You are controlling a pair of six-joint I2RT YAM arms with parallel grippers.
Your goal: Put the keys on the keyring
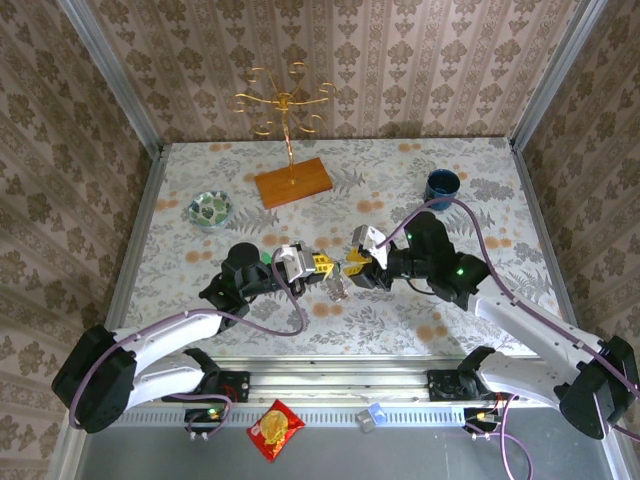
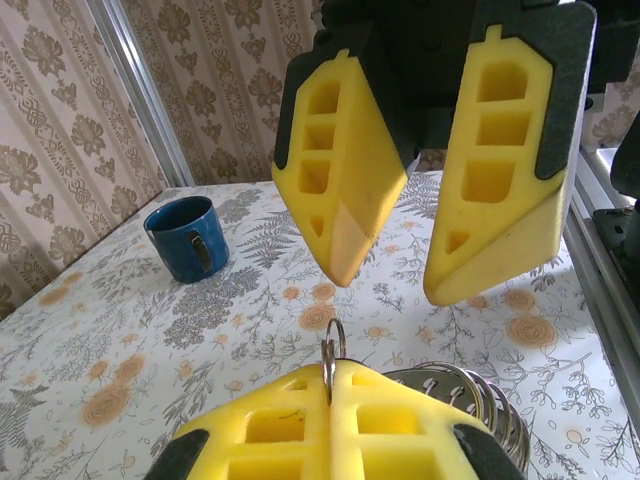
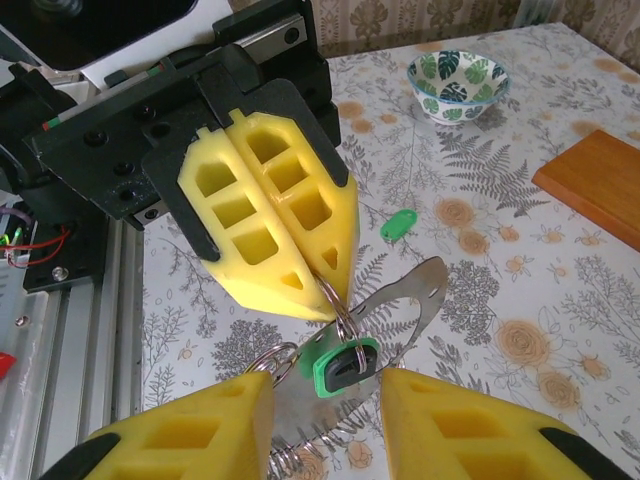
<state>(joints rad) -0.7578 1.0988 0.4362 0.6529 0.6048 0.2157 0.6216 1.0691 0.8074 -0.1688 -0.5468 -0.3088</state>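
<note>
Over table (image 1: 450, 170) centre: left hand (image 3: 333, 290) clamps keyring (image 3: 420, 285), green key (image 3: 340, 365) hanging; right hand (image 2: 392, 285) open alongside.

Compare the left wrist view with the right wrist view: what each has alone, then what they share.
Left wrist view: the cup. Right wrist view: the bowl, a loose green key, a key with a dark end and a wooden board. Both: the left pincer shut on a ring, the right pincer open, the table.
</note>
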